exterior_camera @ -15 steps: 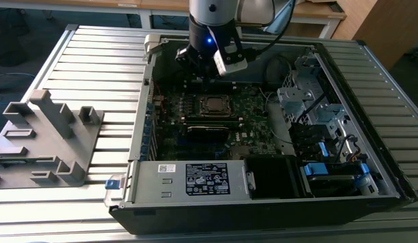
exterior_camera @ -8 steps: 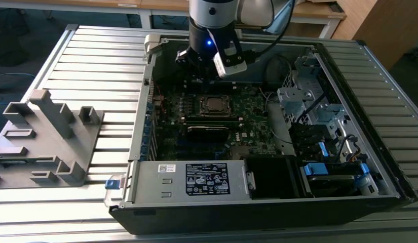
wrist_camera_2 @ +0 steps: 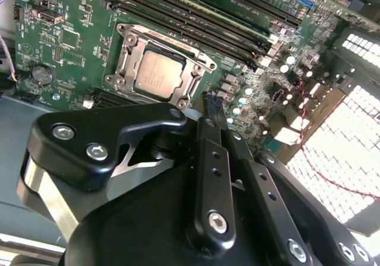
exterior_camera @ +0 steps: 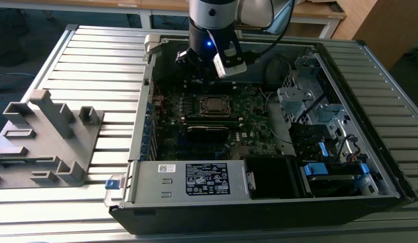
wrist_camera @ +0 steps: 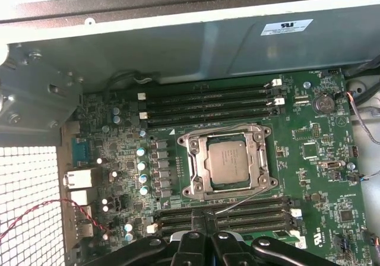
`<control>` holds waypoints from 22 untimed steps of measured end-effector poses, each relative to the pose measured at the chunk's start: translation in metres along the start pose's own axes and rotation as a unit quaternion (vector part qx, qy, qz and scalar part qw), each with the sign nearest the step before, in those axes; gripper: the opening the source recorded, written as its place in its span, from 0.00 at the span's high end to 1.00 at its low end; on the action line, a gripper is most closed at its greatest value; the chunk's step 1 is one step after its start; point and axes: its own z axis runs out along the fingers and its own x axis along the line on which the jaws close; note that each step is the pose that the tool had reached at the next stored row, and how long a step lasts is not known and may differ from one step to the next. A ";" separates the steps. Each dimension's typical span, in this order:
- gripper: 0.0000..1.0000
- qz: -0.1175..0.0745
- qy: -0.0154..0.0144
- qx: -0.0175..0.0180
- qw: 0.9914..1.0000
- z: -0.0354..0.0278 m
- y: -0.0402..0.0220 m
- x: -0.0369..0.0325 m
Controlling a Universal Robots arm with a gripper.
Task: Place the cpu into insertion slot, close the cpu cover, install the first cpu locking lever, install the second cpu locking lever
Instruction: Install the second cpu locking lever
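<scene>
The cpu sits seated in the socket on the green motherboard, framed by the cpu cover, which lies flat around it in both wrist views. A thin locking lever angles out just beside the socket. The pincer hangs near the socket, fingers clenched together, grasping nothing. The open computer case rests on the slatted bench.

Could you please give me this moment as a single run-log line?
cpu: in socket | cpu cover: closed | gripper: shut, empty, beside socket
</scene>
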 end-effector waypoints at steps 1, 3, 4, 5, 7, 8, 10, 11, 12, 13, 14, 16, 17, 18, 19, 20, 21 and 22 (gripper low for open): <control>0.90 0.000 0.000 0.000 1.000 0.0003 0.0000 0.0000; 0.90 0.000 0.000 0.000 1.000 0.0003 -0.0001 0.0000; 0.90 0.000 0.000 0.000 1.000 0.0003 -0.0001 0.0000; 0.90 0.000 0.000 0.000 1.000 0.0005 -0.0001 0.0000; 0.90 0.000 0.000 0.000 1.000 0.0007 -0.0001 0.0000; 0.90 0.000 0.000 0.000 1.000 0.0009 -0.0001 0.0000; 0.90 0.000 0.000 0.000 1.000 0.0015 -0.0001 0.0000; 0.90 0.000 0.000 0.000 1.000 0.0014 -0.0001 0.0000; 0.90 0.000 0.000 0.000 1.000 0.0017 -0.0002 0.0000; 0.90 0.000 0.000 0.000 1.000 0.0018 -0.0002 0.0000; 0.90 0.000 0.000 0.000 1.000 0.0018 -0.0002 0.0000; 0.90 0.000 0.000 0.000 1.000 0.0018 -0.0002 0.0000; 0.90 0.000 0.000 0.000 1.000 0.0020 -0.0003 0.0000; 0.90 0.000 0.000 0.000 1.000 0.0020 -0.0007 0.0000; 0.90 0.000 0.000 0.000 1.000 0.0019 -0.0012 -0.0001; 0.90 0.000 0.000 0.000 1.000 0.0020 -0.0014 -0.0001; 0.90 0.000 0.000 0.000 1.000 0.0022 -0.0017 -0.0001; 0.90 0.000 0.000 0.000 1.000 0.0024 -0.0020 -0.0002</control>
